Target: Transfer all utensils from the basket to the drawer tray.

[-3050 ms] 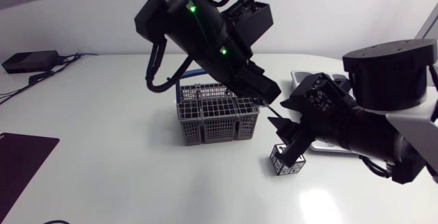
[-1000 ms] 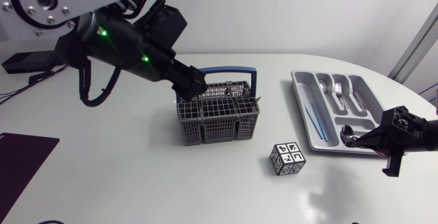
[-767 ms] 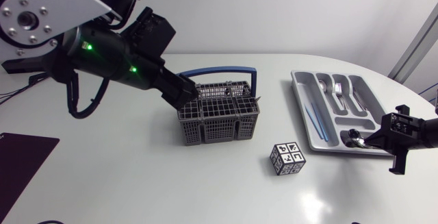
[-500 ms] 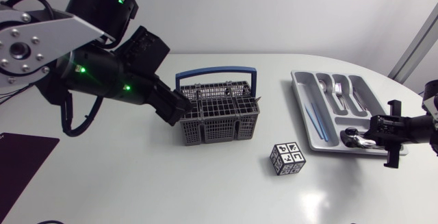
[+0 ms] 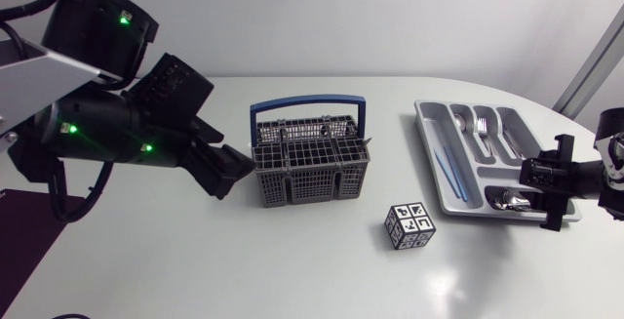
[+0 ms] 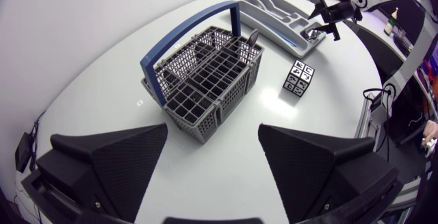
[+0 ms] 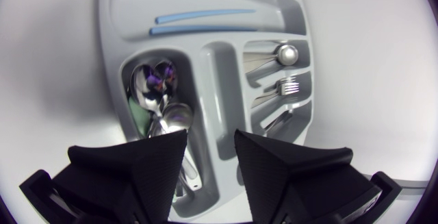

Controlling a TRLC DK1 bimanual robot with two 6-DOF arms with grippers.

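The grey wire basket (image 5: 312,168) with a blue handle (image 5: 307,101) stands mid-table. My left gripper (image 5: 234,171) hovers just left of it, open and empty. Seen from the left wrist, the basket (image 6: 205,80) lies ahead of the wide-apart fingers (image 6: 109,159). The grey drawer tray (image 5: 441,168) sits at the right, holding spoons (image 5: 507,199), other cutlery and two blue sticks (image 5: 444,163). My right gripper (image 5: 548,184) hangs over the tray's near right corner. In the right wrist view its fingers (image 7: 137,162) stand apart above the spoons (image 7: 161,97), gripping nothing.
A small cube (image 5: 409,226) with black-and-white markings sits in front of the basket and the tray, and shows beside the basket from the left wrist (image 6: 299,78). A dark mat (image 5: 29,226) lies at the table's left edge.
My left arm has drawn back from above the basket to its left side. My right gripper brought a spoon over the tray and opened; the spoon now lies in the tray.
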